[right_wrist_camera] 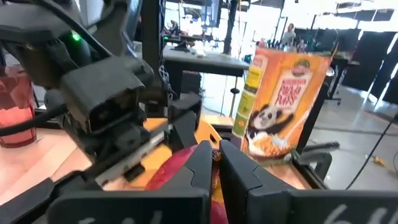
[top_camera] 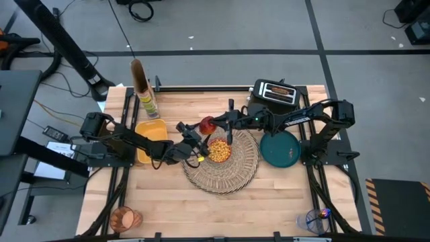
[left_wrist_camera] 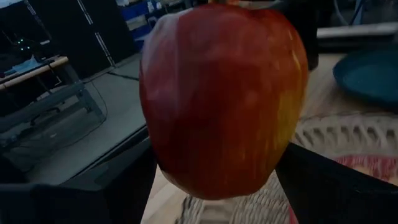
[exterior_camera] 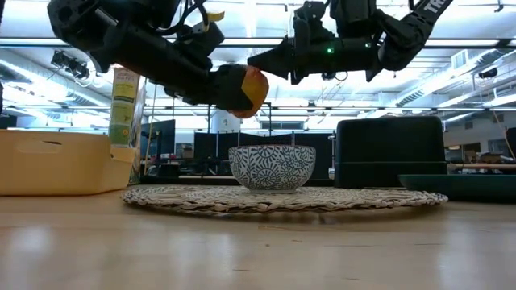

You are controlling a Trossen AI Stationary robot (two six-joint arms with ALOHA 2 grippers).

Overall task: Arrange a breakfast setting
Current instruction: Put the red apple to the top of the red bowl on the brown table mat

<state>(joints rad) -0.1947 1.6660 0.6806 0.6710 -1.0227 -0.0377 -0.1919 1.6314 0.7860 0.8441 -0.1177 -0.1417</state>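
The red apple (top_camera: 207, 125) hangs in the air over the far left part of the round woven placemat (top_camera: 235, 176). My left gripper (top_camera: 200, 132) is shut on it and comes from the table's left. My right gripper (top_camera: 218, 122) comes from the right, and its fingers are nearly together at the apple's top. The small bowl (top_camera: 218, 149), filled with yellow cereal, stands on the placemat. The teal plate (top_camera: 280, 149) lies on the table right of the placemat. The orange cup (top_camera: 124, 218) stands at the near left corner. My left gripper pinches the apple's two opposite sides (left_wrist_camera: 283, 155) between its two fingers (left_wrist_camera: 336, 186), coming roughly level from the table's left. The apple is lifted clear, above the bowl's rim height (exterior_camera: 246, 89). My right gripper has its two fingers (right_wrist_camera: 196, 165) closed on the short brown stem (right_wrist_camera: 216, 155) at the apple's top. It comes from the table's right.
A black toaster (top_camera: 275, 94) stands at the far right with something brown in its slot. A cereal box (top_camera: 144, 91) and a yellow tub (top_camera: 151, 134) are at the far left. A clear cup with something blue in it (top_camera: 314, 220) stands at the near right corner.
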